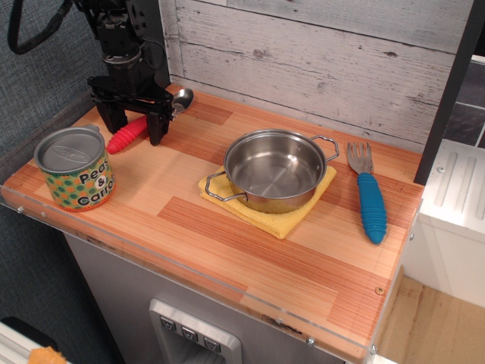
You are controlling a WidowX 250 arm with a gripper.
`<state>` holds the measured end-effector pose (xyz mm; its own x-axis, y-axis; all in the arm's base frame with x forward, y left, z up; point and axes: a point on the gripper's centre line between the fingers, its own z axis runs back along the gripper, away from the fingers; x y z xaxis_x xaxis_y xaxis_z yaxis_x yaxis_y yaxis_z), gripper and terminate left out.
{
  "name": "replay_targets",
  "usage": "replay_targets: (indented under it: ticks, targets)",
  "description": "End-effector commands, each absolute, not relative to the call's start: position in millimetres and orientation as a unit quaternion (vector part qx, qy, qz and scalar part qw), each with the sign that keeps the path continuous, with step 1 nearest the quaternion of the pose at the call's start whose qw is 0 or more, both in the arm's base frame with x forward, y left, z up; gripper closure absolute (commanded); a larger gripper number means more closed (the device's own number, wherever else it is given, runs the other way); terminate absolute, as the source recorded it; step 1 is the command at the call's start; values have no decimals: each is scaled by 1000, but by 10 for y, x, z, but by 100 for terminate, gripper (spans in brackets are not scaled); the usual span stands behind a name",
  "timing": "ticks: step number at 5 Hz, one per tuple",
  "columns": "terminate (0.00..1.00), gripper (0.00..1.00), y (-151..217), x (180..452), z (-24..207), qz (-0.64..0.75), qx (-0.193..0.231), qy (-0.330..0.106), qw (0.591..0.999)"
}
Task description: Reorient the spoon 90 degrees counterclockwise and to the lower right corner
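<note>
bare countertop in front, pot mid-table, fork near right edge

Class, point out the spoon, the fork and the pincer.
spoon point(126, 135): observation image, on its red ribbed handle.
fork point(371, 206): observation image, on its blue handle.
pincer point(136, 127): observation image, midway between its black fingertips.

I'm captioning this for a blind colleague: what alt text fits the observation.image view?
A black robot claw straddles, fingers open, the red handle of a spoon at the back left of a wooden countertop. Nearby are a peas-and-carrots can, a steel pot on a yellow cloth, and a blue-handled fork.
</note>
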<state>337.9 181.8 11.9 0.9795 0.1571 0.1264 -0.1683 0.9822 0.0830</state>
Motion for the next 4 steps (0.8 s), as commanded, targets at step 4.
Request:
replay_targets:
  ticks: [4]
  targets:
    - [0,100,1677,3397,764,84,67,-165,980]
